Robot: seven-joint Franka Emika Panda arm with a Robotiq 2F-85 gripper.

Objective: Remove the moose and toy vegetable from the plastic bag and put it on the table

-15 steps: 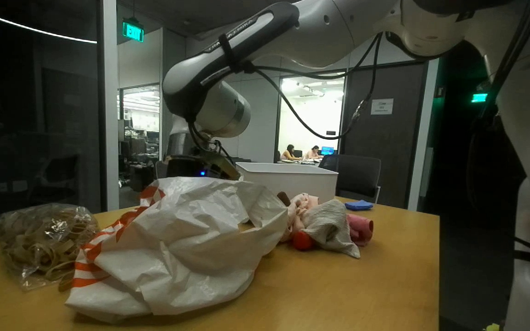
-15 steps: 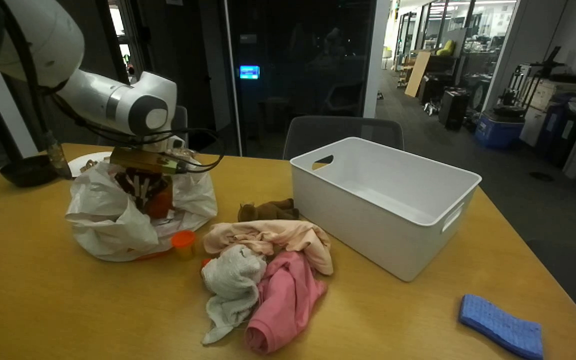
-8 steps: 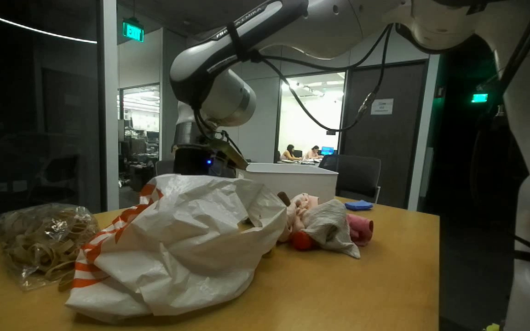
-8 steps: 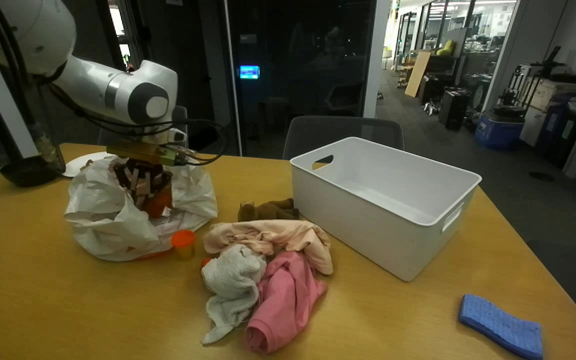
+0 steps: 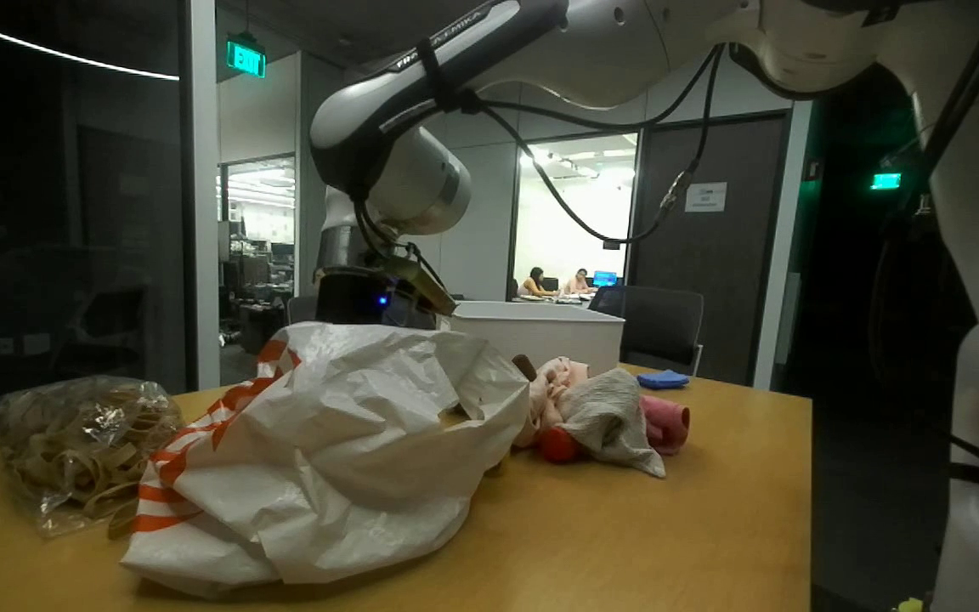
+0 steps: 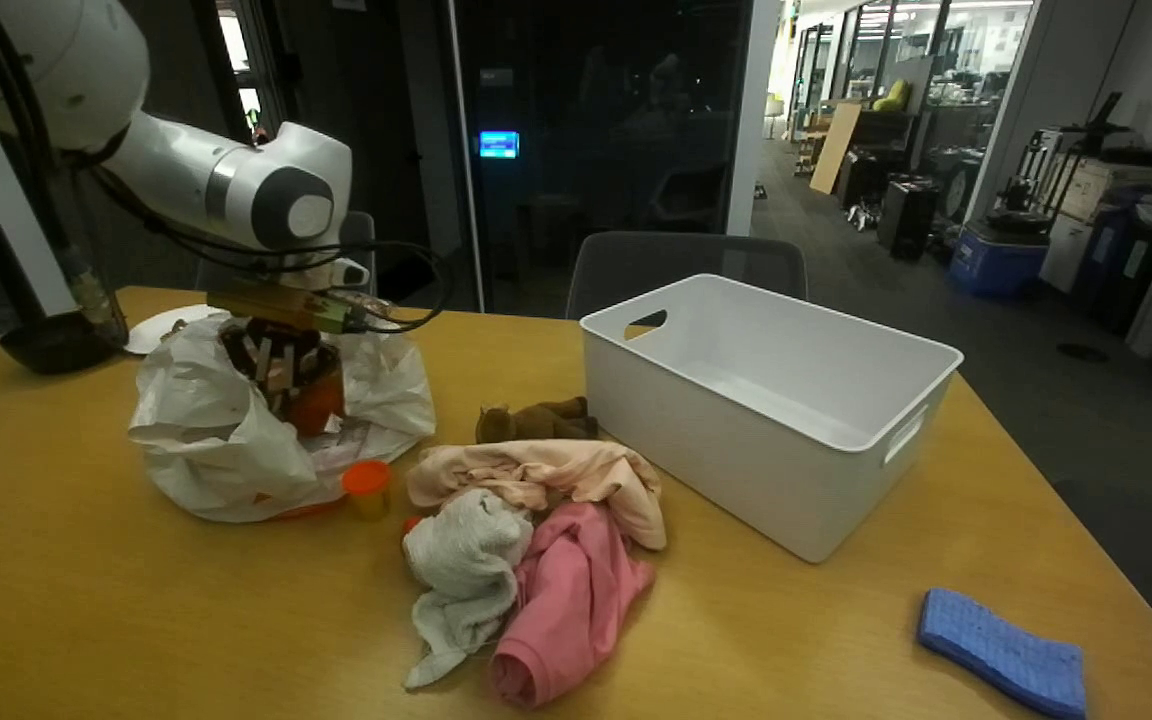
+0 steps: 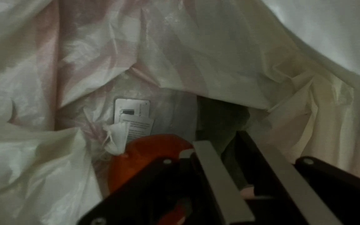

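Observation:
The white plastic bag (image 5: pixel 345 459) with orange-red print sits on the light wooden table (image 6: pixel 786 640), its mouth facing up. My gripper (image 7: pixel 221 142) is down inside it, its fingers parted. A dark greenish patch shows in the gap and past the fingertips; nothing looks clamped. Beside the left finger lies a rounded orange thing (image 7: pixel 155 150) with white tags, perhaps the toy vegetable; it also shows in an exterior view (image 6: pixel 318 408). Outside the bag, a brown plush animal (image 6: pixel 536 420), possibly the moose, lies against the bin. The bag's wall hides my fingers in an exterior view.
A white bin (image 6: pixel 716 460) stands beyond peach (image 6: pixel 546 470), grey (image 6: pixel 466 565) and pink (image 6: pixel 576 600) cloths. An orange-capped bottle (image 6: pixel 368 490) touches or nearly touches the bag. Around are a blue sponge (image 6: pixel 1001 650), a black pan (image 6: pixel 61 345) and a clear bag of tan bands (image 5: pixel 82 450).
Over the first half second my hand rose a little within the bag, and its fingers seem to have spread. Since then the arm has barely shifted. The bag and table items look the same.

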